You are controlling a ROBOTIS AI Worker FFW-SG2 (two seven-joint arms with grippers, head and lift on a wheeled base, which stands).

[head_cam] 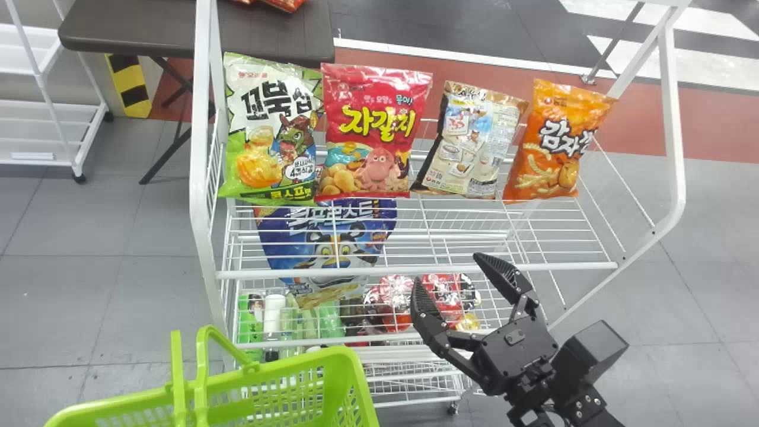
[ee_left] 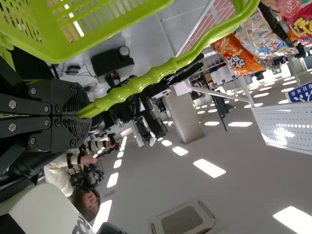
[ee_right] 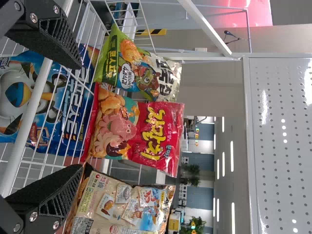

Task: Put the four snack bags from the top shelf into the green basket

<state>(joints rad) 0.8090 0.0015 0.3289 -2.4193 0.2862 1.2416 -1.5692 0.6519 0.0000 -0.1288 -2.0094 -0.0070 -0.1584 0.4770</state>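
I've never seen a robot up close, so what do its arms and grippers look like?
The left gripper and right gripper are black, with ridged fingers, jointed links and silvery screws. The right arm is black too, with boxy housings.

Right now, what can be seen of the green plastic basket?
The bright green, glossy plastic basket is at the head view's lower left, on the near side of the white wire rack. Slots pierce its walls below a solid rim, and slim handles rise over it. The black left end effector is clamped on one handle's bumpy grip.
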